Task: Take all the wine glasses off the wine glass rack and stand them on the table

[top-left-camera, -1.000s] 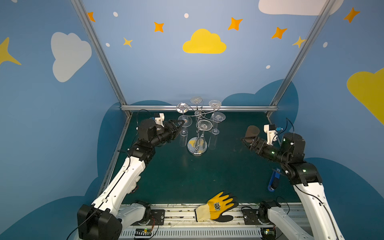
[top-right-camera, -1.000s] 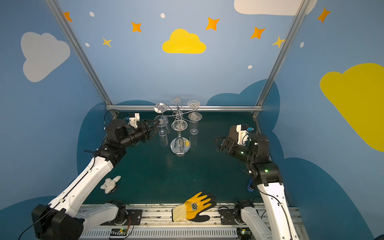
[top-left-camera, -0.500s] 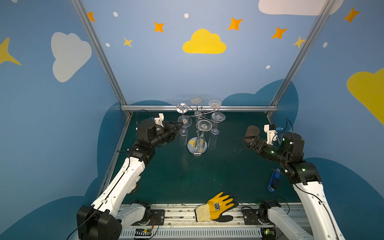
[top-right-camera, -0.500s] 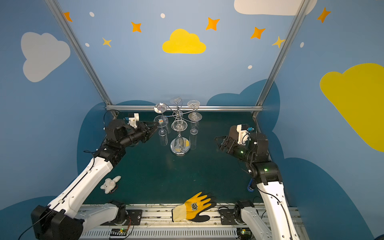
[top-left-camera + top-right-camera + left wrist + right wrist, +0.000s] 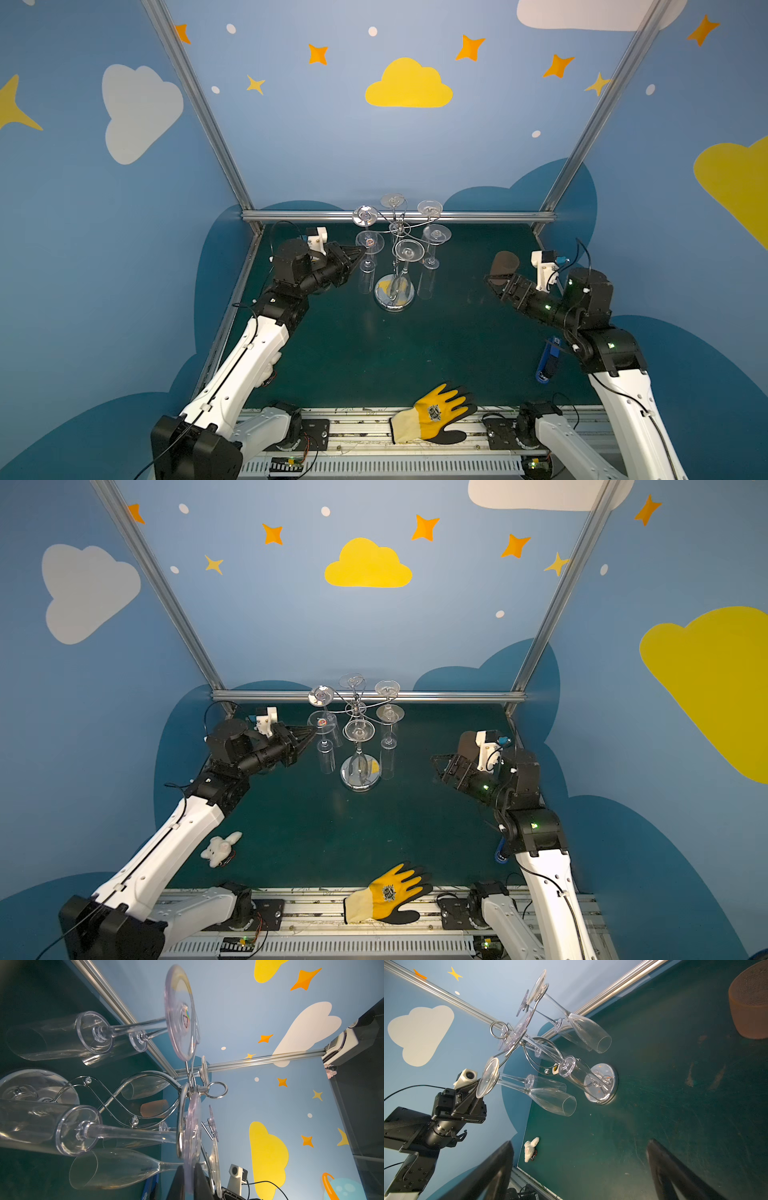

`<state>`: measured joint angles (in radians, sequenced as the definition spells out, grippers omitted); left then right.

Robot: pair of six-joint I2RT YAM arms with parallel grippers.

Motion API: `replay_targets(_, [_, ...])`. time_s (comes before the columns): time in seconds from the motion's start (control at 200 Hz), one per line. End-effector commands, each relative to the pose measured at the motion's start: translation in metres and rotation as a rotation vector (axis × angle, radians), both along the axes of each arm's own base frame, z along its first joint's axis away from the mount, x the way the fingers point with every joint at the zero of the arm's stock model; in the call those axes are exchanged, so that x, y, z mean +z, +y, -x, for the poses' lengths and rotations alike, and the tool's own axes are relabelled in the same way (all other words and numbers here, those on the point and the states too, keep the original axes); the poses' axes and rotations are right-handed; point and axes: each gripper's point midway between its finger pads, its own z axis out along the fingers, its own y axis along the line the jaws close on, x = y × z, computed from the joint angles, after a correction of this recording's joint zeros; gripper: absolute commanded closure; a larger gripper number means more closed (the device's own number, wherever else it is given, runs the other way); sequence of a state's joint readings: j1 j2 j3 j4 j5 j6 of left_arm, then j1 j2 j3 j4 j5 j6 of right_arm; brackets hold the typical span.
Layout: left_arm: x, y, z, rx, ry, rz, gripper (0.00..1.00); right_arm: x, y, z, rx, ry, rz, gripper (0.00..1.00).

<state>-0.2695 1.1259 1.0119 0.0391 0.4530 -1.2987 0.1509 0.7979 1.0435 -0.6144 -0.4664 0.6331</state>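
You have the wine glass rack [image 5: 395, 299] at rear centre of the worktop [image 5: 374, 353], the glove [image 5: 434, 415] at its front edge.

Soft, even overhead light fills the scene; shadows on the dark green table [image 5: 415, 353] are faint. Both top views bend at their edges. The base of the wine glass rack [image 5: 395, 301] gleams with reflections. In the left wrist view, the foot of the nearest wine glass [image 5: 192, 1126] is blurred

Left end effector [image 5: 364, 248] closed, right end effector [image 5: 579, 1142] wide open.
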Motion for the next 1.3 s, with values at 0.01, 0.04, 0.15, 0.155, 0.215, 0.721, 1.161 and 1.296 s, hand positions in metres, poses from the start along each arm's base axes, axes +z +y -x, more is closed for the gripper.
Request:
replay_targets(0.01, [0.003, -0.002, 0.003, -0.014, -0.012, 0.012, 0.95, 0.001, -0.002, 0.005, -0.014, 0.003, 0.0, 0.02])
replay_targets(0.04, [0.004, -0.002, 0.003, -0.015, -0.013, 0.016, 0.97, 0.001, -0.003, 0.006, -0.017, 0.002, 0.001, 0.02])
replay_targets(0.15, [0.009, -0.005, 0.004, -0.029, -0.007, 0.046, 0.97, 0.001, -0.004, 0.007, -0.021, -0.001, 0.002, 0.02])
replay_targets(0.155, [0.009, -0.005, 0.004, -0.029, -0.005, 0.047, 0.97, 0.001, -0.004, 0.008, -0.022, -0.002, 0.002, 0.02])
replay_targets(0.215, [0.012, -0.005, 0.004, -0.031, -0.001, 0.075, 0.97, 0.001, -0.004, 0.009, -0.025, -0.001, 0.003, 0.02])
replay_targets(0.721, [0.041, 0.009, 0.01, 0.05, -0.057, 0.161, 0.97, 0.004, -0.008, 0.013, -0.039, -0.009, 0.006, 0.02])
replay_targets(1.161, [0.054, 0.013, -0.001, 0.087, -0.094, 0.146, 0.97, 0.006, -0.007, 0.013, -0.033, -0.011, 0.005, 0.01])
replay_targets(1.296, [0.056, 0.013, -0.005, 0.089, -0.09, 0.135, 0.97, 0.008, -0.006, 0.011, -0.032, -0.013, 0.011, 0.02])
